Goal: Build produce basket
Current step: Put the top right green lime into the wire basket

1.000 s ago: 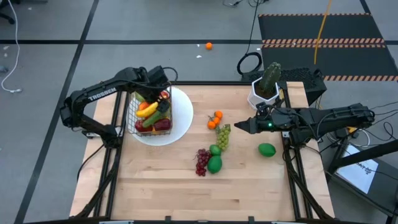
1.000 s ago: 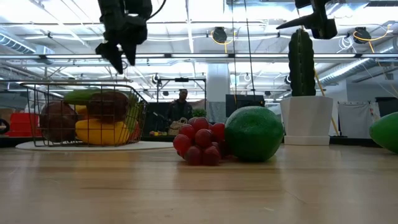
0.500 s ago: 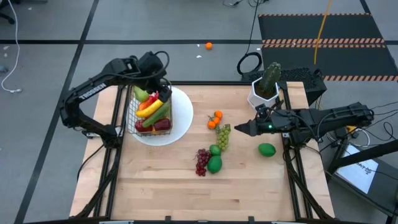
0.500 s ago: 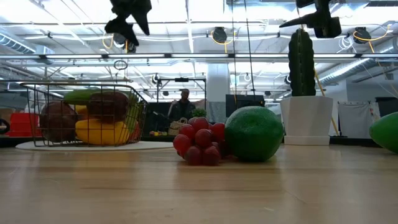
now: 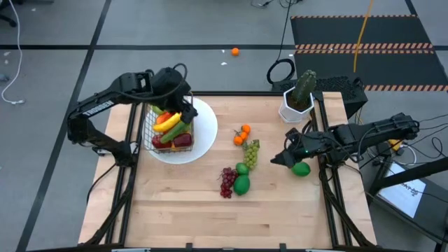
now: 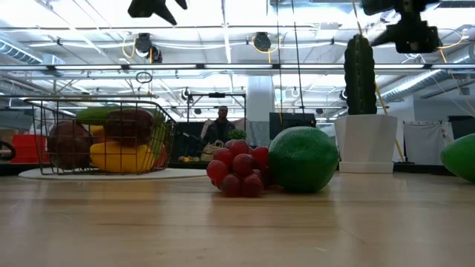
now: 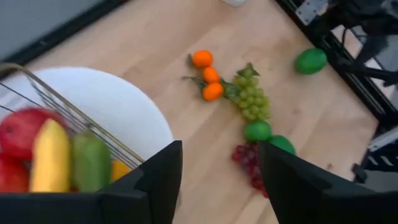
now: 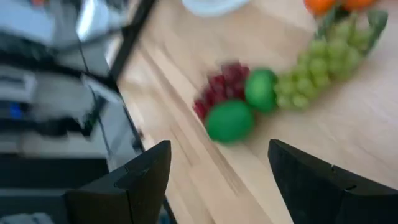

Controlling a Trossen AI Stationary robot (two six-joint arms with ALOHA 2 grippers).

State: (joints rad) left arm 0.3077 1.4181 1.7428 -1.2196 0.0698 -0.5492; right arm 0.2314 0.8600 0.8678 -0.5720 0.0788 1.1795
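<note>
Basket (image 5: 149, 122): sits on the white plate (image 5: 204, 133) at the far left of the table (image 5: 182, 210), already heaped with a banana (image 5: 166, 122), red apples (image 5: 180, 140) and a green piece. Left jaws: apart, empty, high over the basket's far side, well clear of the wire. Right jaws: apart too, nothing between them, hovering just beside the loose green fruit (image 5: 300, 169) near the table's right edge.

Likely trouble from here:

- Rolling. Round, smooth green fruit, close to the edge; a glancing touch from one finger instead of a square pinch probably sends it off the table. One small orange (image 5: 235, 51) already lies on the floor beyond.
- Overfilling. Basket piled about to its rim, as seen from table height (image 6: 159, 141); anything dropped on top may slide off onto the plate or tip the banana out.
- Shifting basket. Light wire on a smooth plate; a push while lowering fruit probably skids it rather than seating the fruit.
- Floppy clusters. Green grapes (image 5: 251, 154) and red grapes (image 5: 227, 180) lie touching the two green fruits (image 5: 241, 185) at mid-table; a pinch on one may drag or scatter its neighbours, the oranges (image 5: 241, 135) included.
- Cactus pot (image 5: 295, 108) near the right arm (image 5: 364, 133); a wide swing toward the basket risks clipping it.
</note>
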